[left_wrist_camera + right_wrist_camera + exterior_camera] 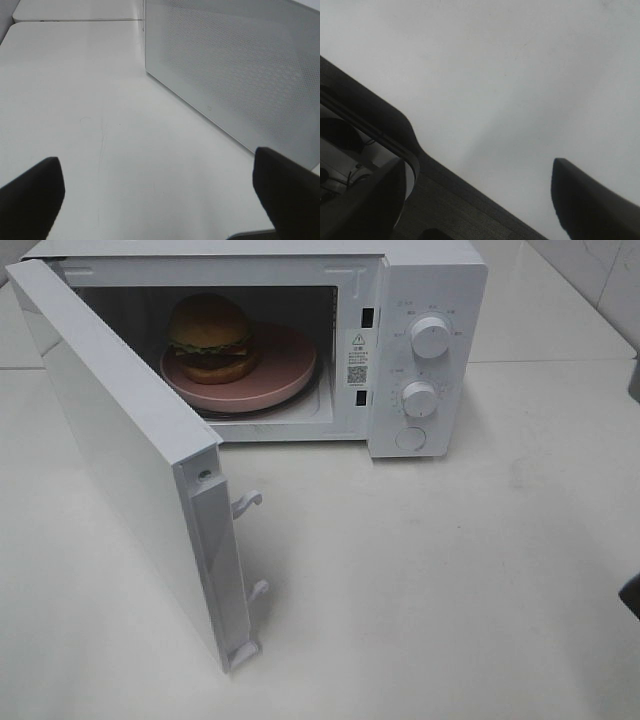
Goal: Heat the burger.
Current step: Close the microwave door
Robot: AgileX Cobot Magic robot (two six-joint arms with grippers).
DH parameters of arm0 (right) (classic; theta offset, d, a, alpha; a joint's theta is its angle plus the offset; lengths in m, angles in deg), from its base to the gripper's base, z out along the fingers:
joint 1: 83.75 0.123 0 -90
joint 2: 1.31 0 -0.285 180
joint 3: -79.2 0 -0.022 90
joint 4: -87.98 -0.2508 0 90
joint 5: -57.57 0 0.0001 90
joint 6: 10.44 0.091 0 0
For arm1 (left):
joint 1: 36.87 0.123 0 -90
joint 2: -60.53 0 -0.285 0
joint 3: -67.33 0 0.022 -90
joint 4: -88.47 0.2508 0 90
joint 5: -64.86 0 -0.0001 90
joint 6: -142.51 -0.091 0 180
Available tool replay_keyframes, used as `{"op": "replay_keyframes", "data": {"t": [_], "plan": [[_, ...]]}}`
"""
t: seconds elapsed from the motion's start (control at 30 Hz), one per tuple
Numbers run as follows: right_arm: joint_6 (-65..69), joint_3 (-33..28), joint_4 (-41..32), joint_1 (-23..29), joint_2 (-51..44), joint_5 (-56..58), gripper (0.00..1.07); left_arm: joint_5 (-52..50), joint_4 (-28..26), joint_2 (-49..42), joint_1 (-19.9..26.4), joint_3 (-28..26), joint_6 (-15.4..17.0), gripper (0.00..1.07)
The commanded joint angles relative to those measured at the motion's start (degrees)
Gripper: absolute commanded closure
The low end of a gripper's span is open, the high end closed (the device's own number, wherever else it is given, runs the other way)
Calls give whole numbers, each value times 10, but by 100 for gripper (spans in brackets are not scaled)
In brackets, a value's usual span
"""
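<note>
- Worktop (450, 590): white, runs past every frame edge.
- Microwave (440, 280) at 12 o'clock, top cut off.
- Door (110, 440) swung open toward 7 o'clock.
- Pink plate (285, 370) inside the cavity, far rim hidden.
- Burger (210, 335) sits on the plate's 9 o'clock side.
- Left claw (157, 160) and right claw (477, 167): both spread wide, only the fingertips show.

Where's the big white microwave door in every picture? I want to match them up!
Exterior high: the white microwave door stands swung open at the left, in front of the oven.
Left wrist: its dotted outer face stands on the white table ahead of the open left gripper.
Right wrist: not in it; only the open right gripper over the table.
Shared landmark: the white table, seen in all three.
</note>
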Motion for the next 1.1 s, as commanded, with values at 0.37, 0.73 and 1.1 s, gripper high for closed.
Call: {"op": "replay_keyframes", "data": {"t": [0.37,0.73,1.1], "plan": [[19,-70,-1,1,-148,16,31,-7,0,-14,1,1,1,12],[16,-112,-13,-180,-268,-6,31,-7,0,-14,1,1,1,12],[-8,-143,-52,-297,-403,-31,32,-7,0,-14,1,1,1,12]]}}
